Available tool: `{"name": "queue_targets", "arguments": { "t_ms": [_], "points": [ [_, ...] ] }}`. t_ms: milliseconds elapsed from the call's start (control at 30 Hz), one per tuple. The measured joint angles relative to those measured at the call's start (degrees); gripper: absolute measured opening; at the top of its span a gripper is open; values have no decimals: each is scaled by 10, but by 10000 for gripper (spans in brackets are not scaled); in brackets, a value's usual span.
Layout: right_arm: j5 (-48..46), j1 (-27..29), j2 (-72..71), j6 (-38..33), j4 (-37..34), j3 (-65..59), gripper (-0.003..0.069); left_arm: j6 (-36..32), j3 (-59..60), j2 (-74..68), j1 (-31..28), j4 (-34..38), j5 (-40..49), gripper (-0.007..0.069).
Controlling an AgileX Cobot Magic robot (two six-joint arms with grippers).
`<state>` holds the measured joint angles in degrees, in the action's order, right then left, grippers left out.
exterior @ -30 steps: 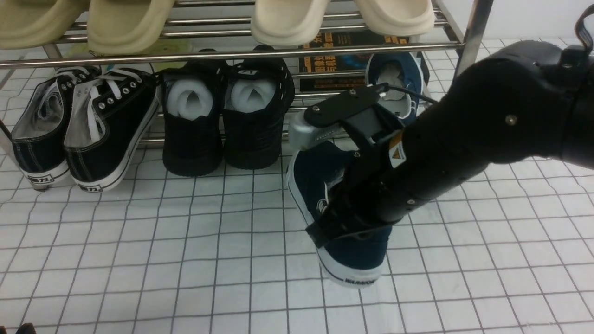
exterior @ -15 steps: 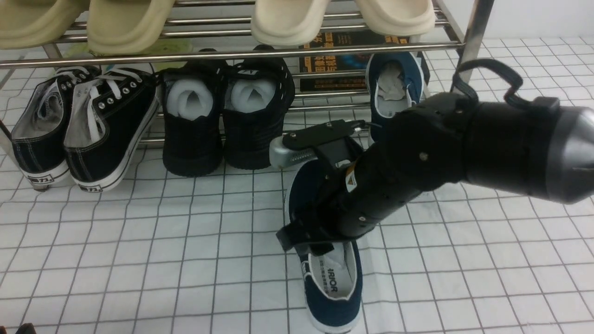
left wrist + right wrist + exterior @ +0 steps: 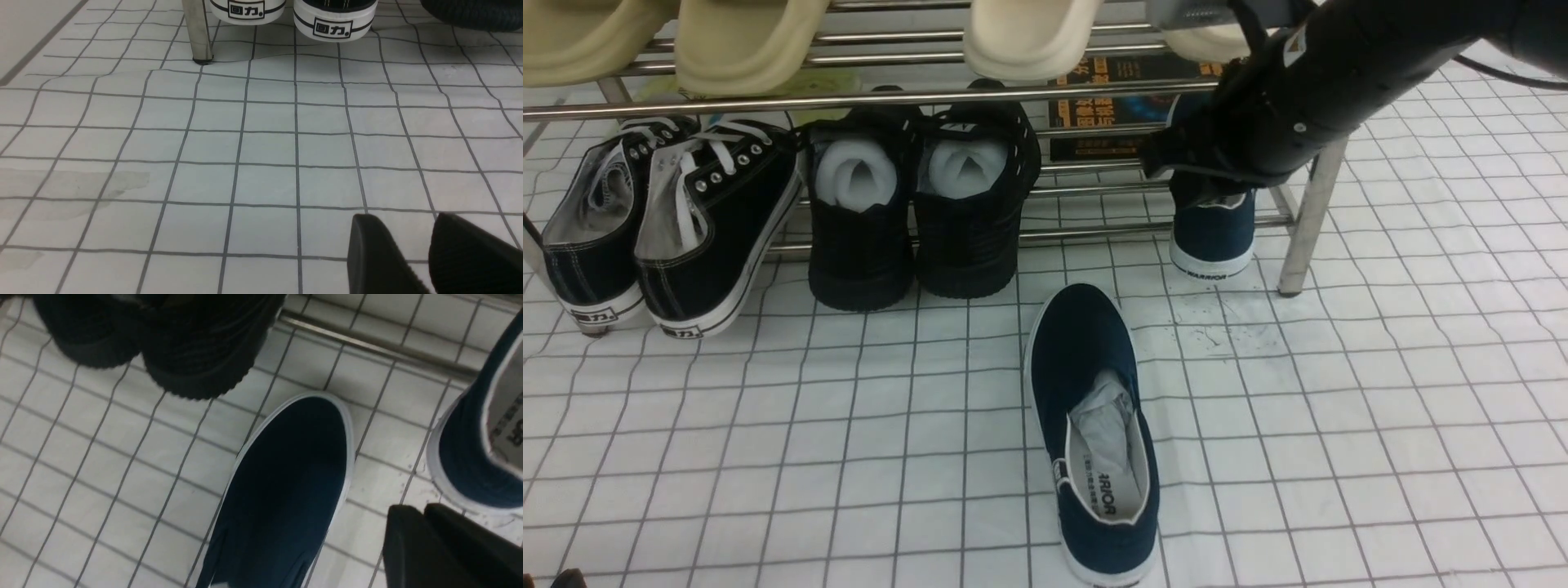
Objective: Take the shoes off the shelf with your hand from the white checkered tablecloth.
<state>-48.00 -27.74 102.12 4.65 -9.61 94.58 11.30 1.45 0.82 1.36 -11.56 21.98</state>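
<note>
We see the right hand clenched empty, upper right above 1 shoe on the shelf; we risk snagging bars.

Count of footwear: we tally two navy slip-ons, two black lace-up sneakers, two all-black shoes, four cream slippers.

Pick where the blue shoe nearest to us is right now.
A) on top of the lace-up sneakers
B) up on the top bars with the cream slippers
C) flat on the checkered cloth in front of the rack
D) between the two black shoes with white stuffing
C: the navy slip-on lies sole-down on the white checkered tablecloth, out in front of the shelf.
</note>
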Motion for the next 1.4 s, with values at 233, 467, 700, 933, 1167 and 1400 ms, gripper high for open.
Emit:
{"name": "queue_targets", "arguments": {
  "t_ms": [233,467,700,933,1167,1400],
  "points": [
    [85,3,55,0,26,0,519,0,0,0,0,0,0,239],
    [136,3,103,0,74,0,601,0,0,0,0,0,0,239],
    [154,4,127,11,114,0,347,0,0,0,0,0,0,239],
    [66,-2,90,22,114,0,34,0,0,0,0,0,0,239],
    [-127,-57,-18,26,93,-13,34,0,0,0,0,0,0,239],
    [-155,-106,-66,26,89,-115,34,0,0,0,0,0,0,239]
  ]
}}
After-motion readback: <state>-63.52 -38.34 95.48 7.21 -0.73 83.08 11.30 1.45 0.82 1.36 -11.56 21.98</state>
